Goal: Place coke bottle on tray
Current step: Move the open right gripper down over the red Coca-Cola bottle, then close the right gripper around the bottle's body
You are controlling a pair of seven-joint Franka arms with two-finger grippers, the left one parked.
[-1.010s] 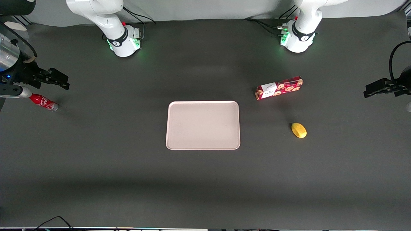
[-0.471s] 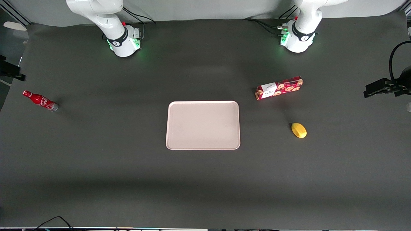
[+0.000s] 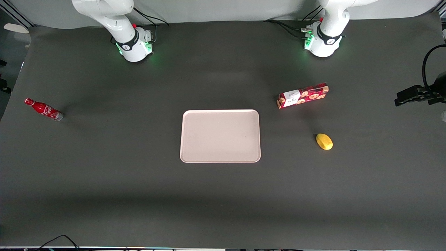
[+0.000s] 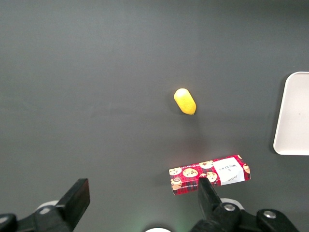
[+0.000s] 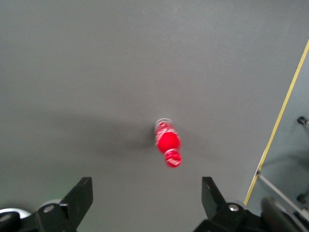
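Front camera looks steeply down over the whole surface (image 3: 104, 181). Right wrist camera, high above the coke bottle (image 5: 167, 143), faces straight down past its spread hand (image 5: 147, 199), apparently near the surface's edge.

I work in a robotics lab: my white arm base (image 3: 134, 47) is bolted with green status lights onto a bench (image 3: 223, 195) draped in dark grey matting, cables (image 3: 55, 240) trail off its edge, and a yellow strip marks the bench's own edge.
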